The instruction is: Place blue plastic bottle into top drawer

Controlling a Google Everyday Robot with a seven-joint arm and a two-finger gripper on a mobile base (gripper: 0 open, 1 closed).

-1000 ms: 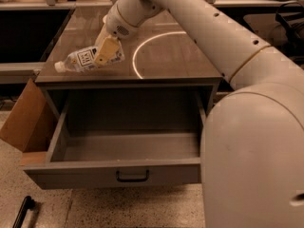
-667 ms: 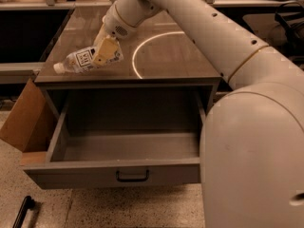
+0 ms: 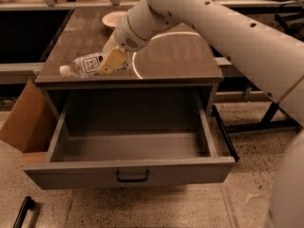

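Observation:
The blue plastic bottle (image 3: 84, 65) is clear with a white cap and a printed label. It lies tilted at the front left edge of the cabinet top, cap pointing left. My gripper (image 3: 112, 61) is shut on its right end, with one tan finger (image 3: 113, 61) across the bottle. The top drawer (image 3: 128, 171) is pulled fully out below, wide and grey with a dark bar handle (image 3: 132, 176). Its inside shows nothing in it. The bottle sits above the drawer's back left corner.
A white bowl (image 3: 113, 18) stands at the back of the cabinet top (image 3: 175, 56). A brown cardboard box (image 3: 23, 120) leans against the cabinet's left side. A black object (image 3: 23, 212) lies on the floor at front left. My white arm crosses the upper right.
The gripper with the bottle has shifted slightly right and toward the front edge of the top. The drawer stays open.

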